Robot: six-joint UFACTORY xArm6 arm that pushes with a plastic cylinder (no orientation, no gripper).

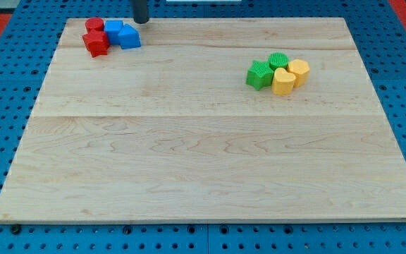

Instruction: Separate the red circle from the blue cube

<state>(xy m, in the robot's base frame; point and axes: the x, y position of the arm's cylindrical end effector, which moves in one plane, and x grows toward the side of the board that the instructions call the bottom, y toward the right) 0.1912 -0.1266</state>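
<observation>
The red circle [94, 25] lies at the view's top left of the wooden board [203, 155]. It touches the blue cube [113, 29] on its right. A red star-shaped block [96, 43] sits just below them. Another blue block [128, 37] touches the cube's right side. My tip [141, 21] is at the view's top, just right of and above the blue blocks, close to them but apart.
A cluster sits at the view's right: a green star [259, 74], a green circle [278, 61], a yellow heart [283, 82] and a yellow block [299, 71]. Blue pegboard [5, 85] surrounds the board.
</observation>
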